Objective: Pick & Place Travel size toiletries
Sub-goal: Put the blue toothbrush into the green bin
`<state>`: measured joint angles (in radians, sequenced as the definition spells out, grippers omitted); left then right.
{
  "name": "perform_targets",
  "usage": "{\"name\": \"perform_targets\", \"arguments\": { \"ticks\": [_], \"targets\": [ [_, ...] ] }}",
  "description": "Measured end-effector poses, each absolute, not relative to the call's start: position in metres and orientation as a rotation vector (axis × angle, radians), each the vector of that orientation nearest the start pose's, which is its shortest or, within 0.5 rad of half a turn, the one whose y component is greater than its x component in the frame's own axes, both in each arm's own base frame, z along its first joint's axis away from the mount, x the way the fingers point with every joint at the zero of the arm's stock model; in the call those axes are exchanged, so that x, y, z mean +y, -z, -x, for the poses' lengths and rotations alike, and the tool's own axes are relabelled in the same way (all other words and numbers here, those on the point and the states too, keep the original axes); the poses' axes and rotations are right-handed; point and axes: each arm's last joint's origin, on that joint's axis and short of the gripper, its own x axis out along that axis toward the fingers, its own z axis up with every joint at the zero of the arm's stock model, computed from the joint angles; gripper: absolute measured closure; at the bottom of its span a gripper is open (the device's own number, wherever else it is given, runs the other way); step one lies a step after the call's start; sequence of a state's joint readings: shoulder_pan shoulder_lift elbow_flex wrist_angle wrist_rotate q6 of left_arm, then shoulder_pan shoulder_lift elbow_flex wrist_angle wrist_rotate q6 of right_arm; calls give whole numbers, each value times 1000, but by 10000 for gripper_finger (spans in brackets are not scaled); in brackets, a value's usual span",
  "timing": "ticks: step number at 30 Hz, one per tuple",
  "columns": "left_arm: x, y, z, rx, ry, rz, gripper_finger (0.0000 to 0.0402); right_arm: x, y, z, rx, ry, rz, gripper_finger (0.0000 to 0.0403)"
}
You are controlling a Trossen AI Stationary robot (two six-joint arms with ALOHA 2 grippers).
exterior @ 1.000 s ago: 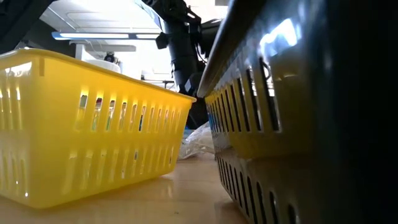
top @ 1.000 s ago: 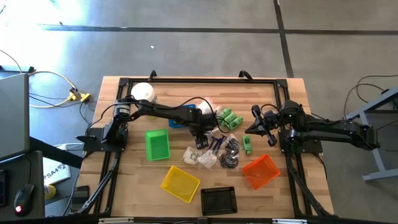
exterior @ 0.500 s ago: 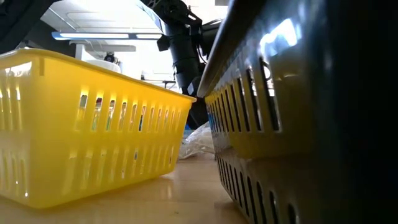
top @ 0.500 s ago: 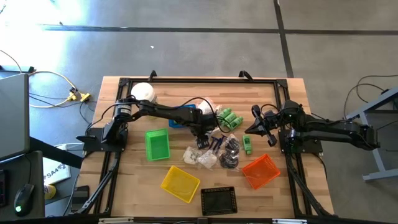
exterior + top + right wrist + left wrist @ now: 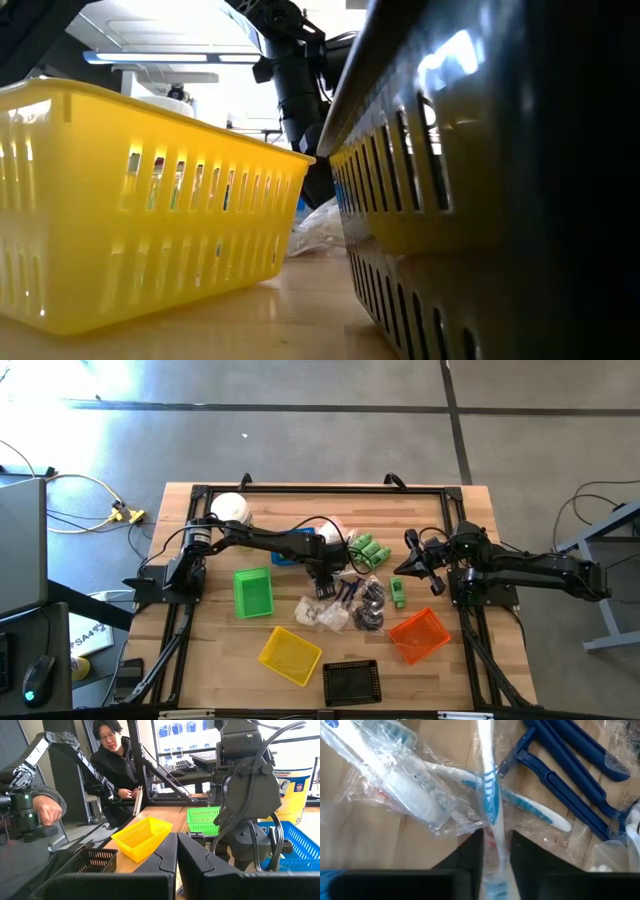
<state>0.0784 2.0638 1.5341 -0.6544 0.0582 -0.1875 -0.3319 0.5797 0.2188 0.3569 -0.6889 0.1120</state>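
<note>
Slippage is your main risk: your left gripper (image 5: 495,857) is closing its fingers on a thin sachet-wrapped toothbrush (image 5: 489,795), and the loose clear film could be sliding between the pads, or dragging up the neighbouring sachet (image 5: 400,785) that is overlapping it. You are holding only the near end of the stick, so it may be swinging or tilting once lifted. The blue razors (image 5: 570,785) are lying just beside and could be getting nudged. Your left arm is reaching out from the bench's (image 5: 200,660) left edge to the middle of the pile, wrist pitched down, gripper (image 5: 323,588) low over the toiletries, with the green bottles (image 5: 372,550) near and the green basket (image 5: 253,591) well apart. Your right gripper (image 5: 176,850) is waiting closed and empty, raised near the bench's right side, pointing toward the centre.
</note>
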Motion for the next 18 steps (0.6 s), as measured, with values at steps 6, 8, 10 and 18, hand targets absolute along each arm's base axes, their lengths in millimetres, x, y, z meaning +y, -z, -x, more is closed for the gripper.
{"name": "perform_targets", "arguments": {
  "ticks": [6, 8, 10, 18],
  "targets": [
    [31, -174, -422, 1178, -116, 228, 392, -28, -217, -138, 24, -356, -113, 399],
    [31, -174, -422, 1178, -115, 226, 386, -28, -217, -138, 25, -356, -114, 399],
    [31, -175, -421, 1183, -117, 229, 384, -28, -217, -138, 25, -356, -114, 399],
    [21, -187, -421, 1207, -89, 208, 396, -28, -217, -138, 25, -355, -114, 399]
  ]
}}
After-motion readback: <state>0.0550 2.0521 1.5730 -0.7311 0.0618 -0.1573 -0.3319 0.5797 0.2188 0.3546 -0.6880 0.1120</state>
